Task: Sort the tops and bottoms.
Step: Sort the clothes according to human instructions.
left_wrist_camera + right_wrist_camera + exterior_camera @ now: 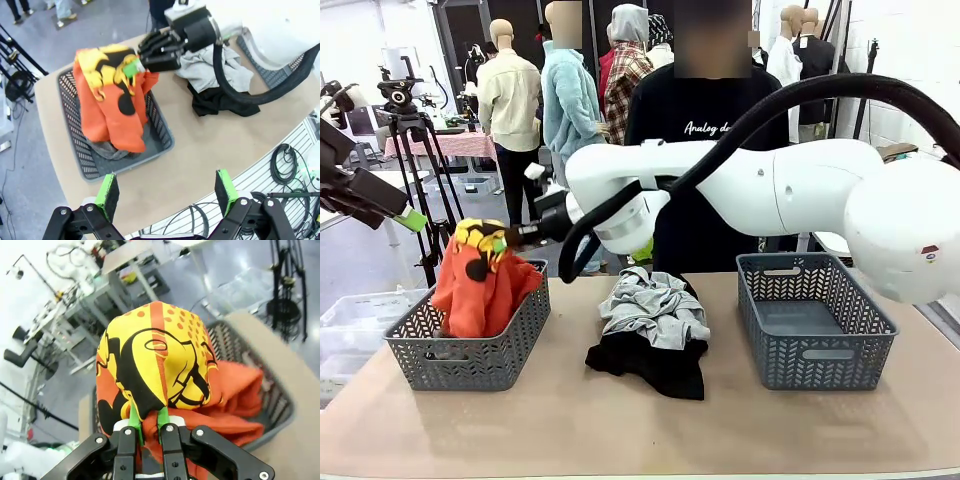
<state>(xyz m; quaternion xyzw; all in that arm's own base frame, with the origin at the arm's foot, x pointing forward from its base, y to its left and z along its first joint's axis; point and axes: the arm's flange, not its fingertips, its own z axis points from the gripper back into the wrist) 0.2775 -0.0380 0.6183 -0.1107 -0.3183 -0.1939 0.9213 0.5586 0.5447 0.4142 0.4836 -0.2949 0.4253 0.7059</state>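
Placement: right end effector (148,420) clamps orange-red shirt (480,285) over 9 o'clock basket (470,368); left end effector (166,192) gapes empty. Next, probably: lower, release.

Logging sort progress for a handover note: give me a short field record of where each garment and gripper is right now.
right gripper: shut on orange-red shirt, over left basket
orange-red shirt: hanging into left basket
dark grey T-shirt: in left basket, under the shirt
light grey sweatshirt: mid-table, on black garment
right basket: on the robot's right of the pile
left gripper: open, holding nothing
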